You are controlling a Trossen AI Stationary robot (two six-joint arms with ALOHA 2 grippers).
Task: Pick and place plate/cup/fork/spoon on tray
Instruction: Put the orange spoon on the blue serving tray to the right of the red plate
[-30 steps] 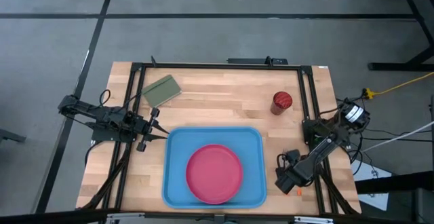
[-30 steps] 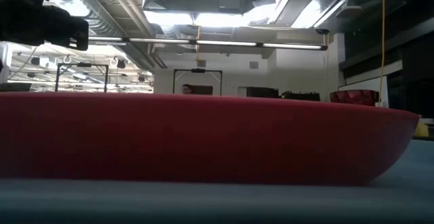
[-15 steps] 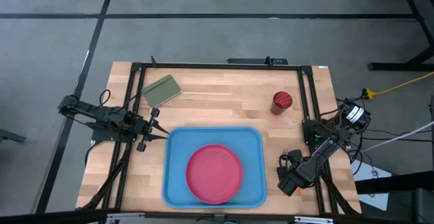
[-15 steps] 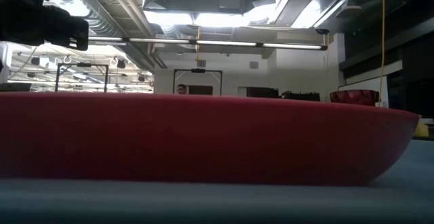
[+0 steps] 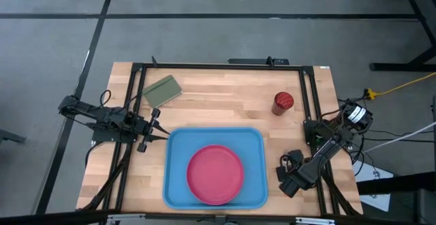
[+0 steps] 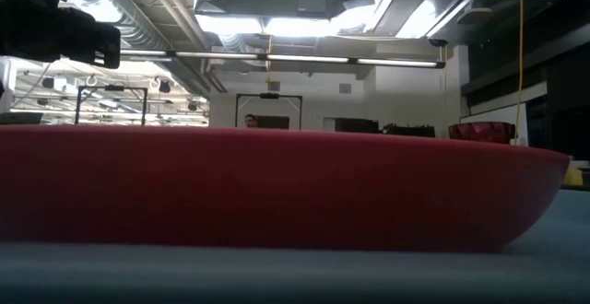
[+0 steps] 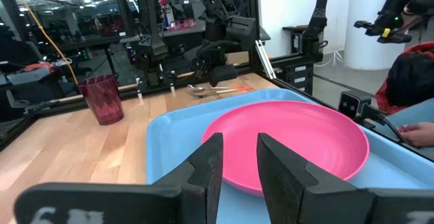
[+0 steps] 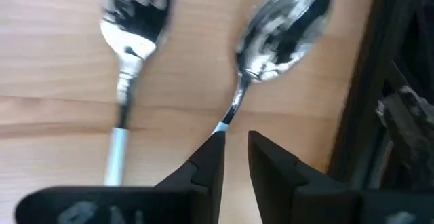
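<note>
The large light-blue rectangular plastic tray [image 5: 178, 184] lies at the table's near edge, holding only the round flat pink-red plastic plate [image 5: 215, 174]. The small dark red cup [image 5: 283, 102] stands on bare wood, well apart. Right of the tray, the right gripper [image 8: 232, 157] hangs over the silver-bowled spoon [image 8: 283, 22], fingers slightly parted over bare wood beside its handle; the fork [image 8: 134, 26] lies beside. Both handles are cut off. The left gripper [image 7: 236, 157] waits released beside the tray.

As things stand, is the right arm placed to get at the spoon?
Probably yes. The right gripper hangs just over the spoon, slightly parted fingers beside its handle; the fork lies apart beside it, nothing between.
</note>
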